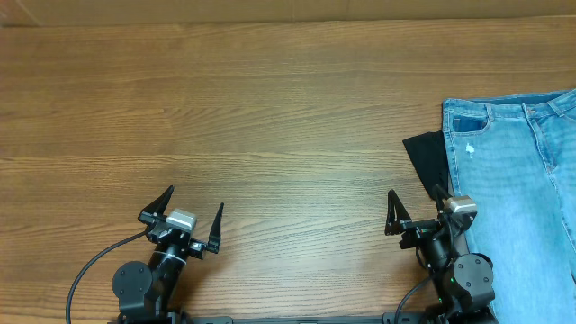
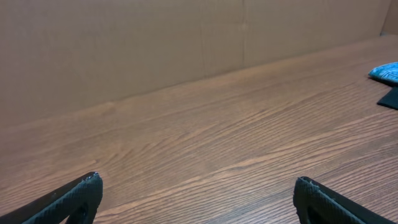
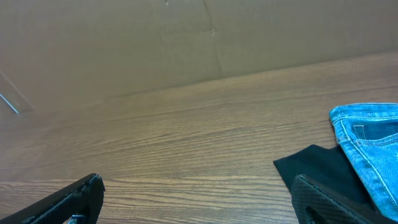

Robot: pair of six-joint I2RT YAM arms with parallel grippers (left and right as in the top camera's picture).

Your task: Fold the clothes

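Light-blue denim jeans (image 1: 522,180) lie flat at the table's right edge, waistband toward the back, running off the frame at the right and bottom. They also show in the right wrist view (image 3: 370,146) and as a small blue corner in the left wrist view (image 2: 385,71). My left gripper (image 1: 187,219) is open and empty near the front edge, far left of the jeans. My right gripper (image 1: 418,214) is open and empty, just left of the jeans near the front edge.
A black cloth (image 1: 427,159) pokes out from under the jeans' left side; it also shows in the right wrist view (image 3: 317,168). The wooden table (image 1: 252,117) stretches left and back. A cardboard wall (image 3: 186,37) stands along the far edge.
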